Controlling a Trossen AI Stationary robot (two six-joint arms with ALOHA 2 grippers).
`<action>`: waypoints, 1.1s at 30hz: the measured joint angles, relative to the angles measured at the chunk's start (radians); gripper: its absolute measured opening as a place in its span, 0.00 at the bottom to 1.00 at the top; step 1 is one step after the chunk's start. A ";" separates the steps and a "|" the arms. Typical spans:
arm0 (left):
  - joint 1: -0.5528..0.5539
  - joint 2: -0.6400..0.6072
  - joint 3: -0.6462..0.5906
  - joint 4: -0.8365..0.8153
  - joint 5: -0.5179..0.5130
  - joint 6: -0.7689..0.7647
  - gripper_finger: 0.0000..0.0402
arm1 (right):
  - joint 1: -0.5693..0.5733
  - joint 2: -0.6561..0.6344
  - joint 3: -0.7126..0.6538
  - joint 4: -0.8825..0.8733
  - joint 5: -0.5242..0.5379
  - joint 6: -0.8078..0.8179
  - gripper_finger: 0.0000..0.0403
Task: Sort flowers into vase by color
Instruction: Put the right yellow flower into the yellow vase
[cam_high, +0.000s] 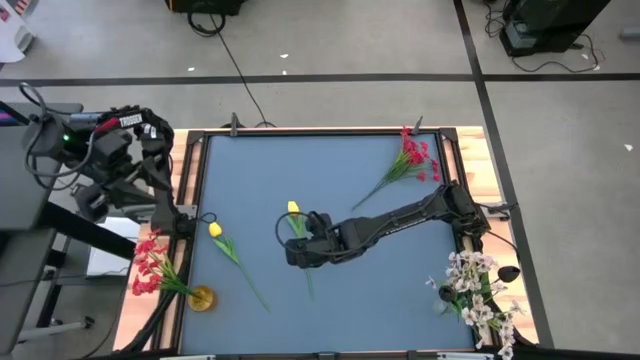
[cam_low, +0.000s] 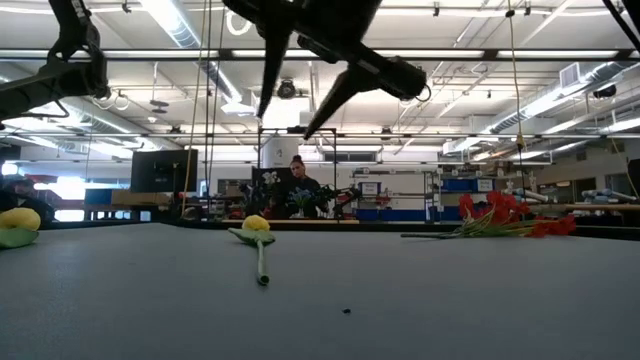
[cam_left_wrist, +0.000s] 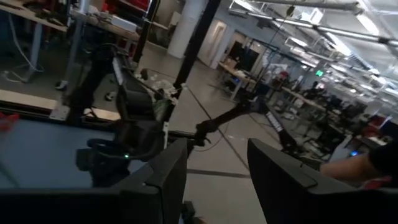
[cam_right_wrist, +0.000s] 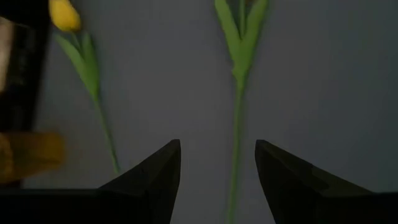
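Two yellow tulips lie flat on the blue-grey mat. One tulip (cam_high: 293, 208) (cam_low: 257, 225) runs under my right gripper (cam_high: 300, 250) (cam_low: 285, 125). That gripper hangs open above it, pointing down, with the green stem (cam_right_wrist: 236, 143) showing between the fingers, clear of them. The other tulip (cam_high: 215, 230) (cam_right_wrist: 64, 14) lies further left. A red spray (cam_high: 412, 160) (cam_low: 500, 215) lies near the far right corner. More red blooms (cam_high: 150, 265) stand in an amber vase (cam_high: 202, 298) at the left edge. White sprays (cam_high: 480, 295) stand at the near right edge. My left gripper (cam_high: 155, 196) (cam_left_wrist: 217, 155) waits open beyond the table's left edge.
A wooden border (cam_high: 478, 165) frames the mat. The right arm (cam_high: 400, 215) stretches across the mat from the right edge towards its middle. Bare mat (cam_high: 260, 170) lies on the far left part. In the low view a person (cam_low: 298, 175) sits far behind the table.
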 joint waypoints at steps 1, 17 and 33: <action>0.000 0.001 0.000 -0.010 -0.007 -0.001 0.43 | 0.000 0.000 0.000 -0.013 -0.013 0.000 0.53; 0.000 0.011 -0.127 0.065 -0.107 0.049 0.43 | -0.102 -0.169 0.000 -0.015 0.005 -0.291 0.53; 0.395 0.011 -0.457 0.289 -0.035 0.023 0.37 | -0.287 -0.327 -0.012 -0.429 -0.047 -0.571 0.53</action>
